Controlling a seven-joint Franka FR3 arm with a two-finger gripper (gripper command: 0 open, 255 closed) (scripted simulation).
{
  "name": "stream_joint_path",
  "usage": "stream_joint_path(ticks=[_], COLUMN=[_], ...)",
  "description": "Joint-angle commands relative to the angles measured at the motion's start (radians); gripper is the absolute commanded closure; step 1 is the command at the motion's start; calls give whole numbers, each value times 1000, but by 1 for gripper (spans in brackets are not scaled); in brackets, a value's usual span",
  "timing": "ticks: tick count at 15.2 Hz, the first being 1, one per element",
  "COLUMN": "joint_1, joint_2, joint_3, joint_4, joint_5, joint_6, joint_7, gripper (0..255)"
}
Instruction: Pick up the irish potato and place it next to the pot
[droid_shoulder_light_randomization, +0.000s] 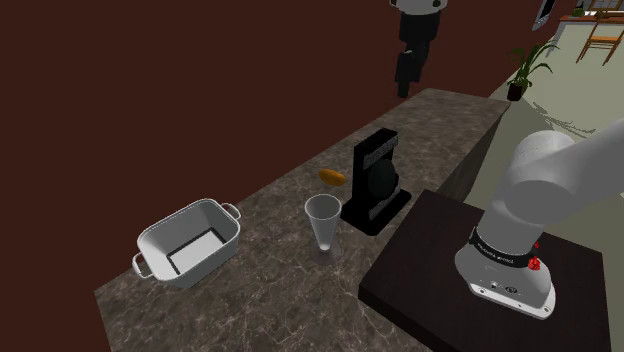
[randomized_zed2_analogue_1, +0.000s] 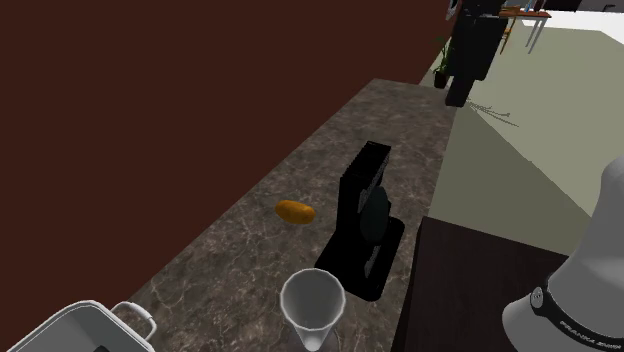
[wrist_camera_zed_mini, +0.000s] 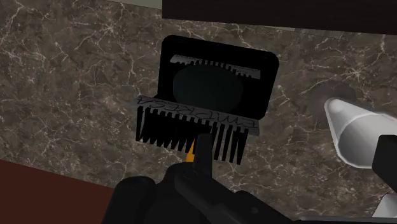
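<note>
Reaching for the potato (droid_shoulder_light_randomization: 332, 176); gripper (droid_shoulder_light_randomization: 403, 86) is high, and we cannot tell its grip state.
We drop at 9 o'clock of the machine (droid_shoulder_light_randomization: 375, 185) in the shoulder view, clearing it.

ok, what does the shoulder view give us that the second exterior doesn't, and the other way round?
Shoulder: the pot whole, both handles and its inside; the arm's whole base on the stand. Second exterior: a steeper look into the cup, more pale floor past the counter. Both: potato beside the black appliance, apart from it; cup; a corner of the pot; gripper high up toward the counter's far end.
</note>
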Motion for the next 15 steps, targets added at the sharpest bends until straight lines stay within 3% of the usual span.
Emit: stream_joint_path(ticks=[1, 8, 15], joint_1=[0, -15, -49], joint_2=[0, 150, 372], joint_3=[0, 52, 103], joint_4=[0, -107, -139], joint_5=[0, -51, -138], joint_6=[0, 237, 461], joint_7=[0, 81, 190], gripper=[0, 0, 0])
